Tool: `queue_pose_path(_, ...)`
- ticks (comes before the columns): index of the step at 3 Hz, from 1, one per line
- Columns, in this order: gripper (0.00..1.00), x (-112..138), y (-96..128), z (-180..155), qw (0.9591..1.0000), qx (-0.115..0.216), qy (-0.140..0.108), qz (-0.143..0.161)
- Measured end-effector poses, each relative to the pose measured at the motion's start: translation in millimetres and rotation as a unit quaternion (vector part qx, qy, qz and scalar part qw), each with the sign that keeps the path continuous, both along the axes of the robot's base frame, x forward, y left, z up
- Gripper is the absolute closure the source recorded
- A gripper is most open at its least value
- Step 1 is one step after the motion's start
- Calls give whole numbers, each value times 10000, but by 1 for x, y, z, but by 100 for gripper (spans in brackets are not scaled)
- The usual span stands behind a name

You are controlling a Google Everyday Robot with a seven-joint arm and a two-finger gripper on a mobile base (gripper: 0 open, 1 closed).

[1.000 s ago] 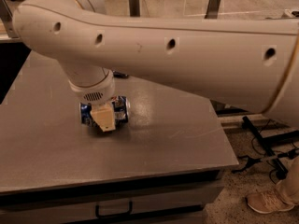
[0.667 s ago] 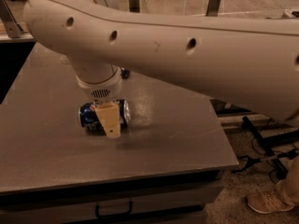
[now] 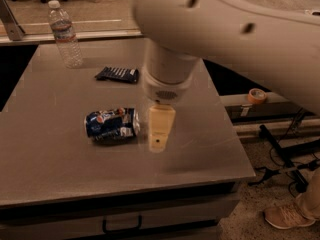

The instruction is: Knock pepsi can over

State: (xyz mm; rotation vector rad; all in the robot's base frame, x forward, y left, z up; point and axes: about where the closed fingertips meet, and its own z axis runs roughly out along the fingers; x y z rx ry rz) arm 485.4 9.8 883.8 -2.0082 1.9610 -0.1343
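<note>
The pepsi can [image 3: 112, 125] lies on its side on the table [image 3: 45, 159], the gripper [image 3: 159, 136] just beside it.

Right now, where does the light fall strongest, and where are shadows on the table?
Camera view: dim, warm light; the arm is brightest; a thin shadow lies under the toppled pepsi can; faint glare streaks the table right of the gripper, which hangs beside that can.
</note>
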Motion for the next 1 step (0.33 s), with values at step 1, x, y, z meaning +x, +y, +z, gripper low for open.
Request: queue_pose_path(1,0,-25,-52,12,9943,858,-297,-564)
